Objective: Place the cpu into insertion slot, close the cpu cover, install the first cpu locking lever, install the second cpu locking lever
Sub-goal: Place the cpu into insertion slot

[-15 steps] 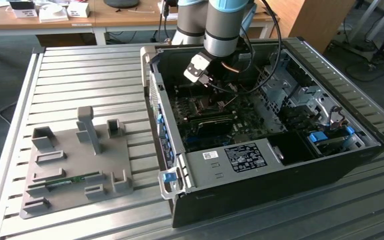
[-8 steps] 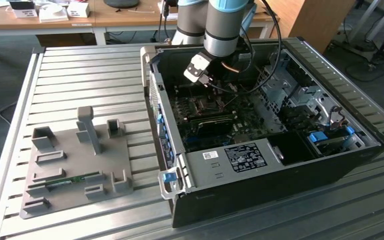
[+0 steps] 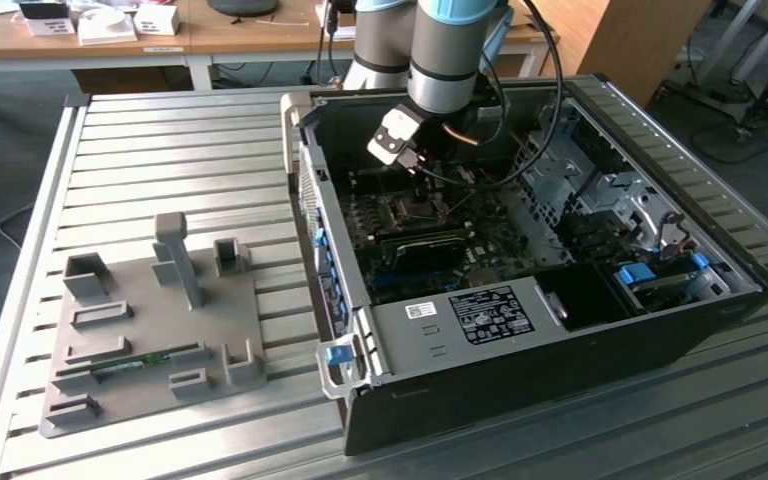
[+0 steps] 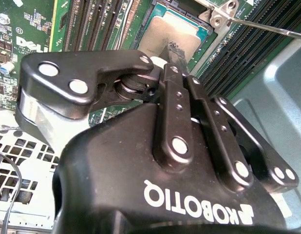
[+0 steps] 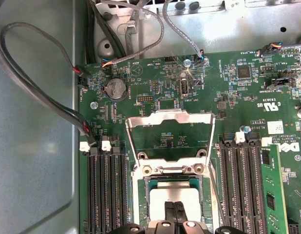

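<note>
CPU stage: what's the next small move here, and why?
Probably a short straight lift off the cpu. It looks seated flat in the insertion slot, the gripper rests shut on top of it, and the cpu cover is flipped open, hinged back from the slot, so it likely can't swing down until the gripper clears.

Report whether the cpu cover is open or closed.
Open. In the first wrist view the cpu cover is swung back off the insertion slot, leaving the cpu uncovered in it.
</note>
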Available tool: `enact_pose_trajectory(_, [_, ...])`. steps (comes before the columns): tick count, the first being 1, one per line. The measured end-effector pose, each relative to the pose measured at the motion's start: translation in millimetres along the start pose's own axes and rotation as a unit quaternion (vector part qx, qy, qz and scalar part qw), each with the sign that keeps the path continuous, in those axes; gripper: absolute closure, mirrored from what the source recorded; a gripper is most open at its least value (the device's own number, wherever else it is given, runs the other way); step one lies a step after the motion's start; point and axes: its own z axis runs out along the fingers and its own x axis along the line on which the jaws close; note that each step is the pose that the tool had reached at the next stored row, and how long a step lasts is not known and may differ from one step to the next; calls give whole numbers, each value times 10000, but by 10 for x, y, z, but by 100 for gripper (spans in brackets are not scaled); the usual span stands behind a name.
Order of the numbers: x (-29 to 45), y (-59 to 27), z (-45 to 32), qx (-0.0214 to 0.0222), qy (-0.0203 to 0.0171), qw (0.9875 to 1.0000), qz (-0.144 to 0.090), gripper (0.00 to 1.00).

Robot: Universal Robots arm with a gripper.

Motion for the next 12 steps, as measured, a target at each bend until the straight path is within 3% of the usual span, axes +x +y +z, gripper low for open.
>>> enact_pose_trajectory(12, [-3,-5,46,0,-1,10000,0,89])
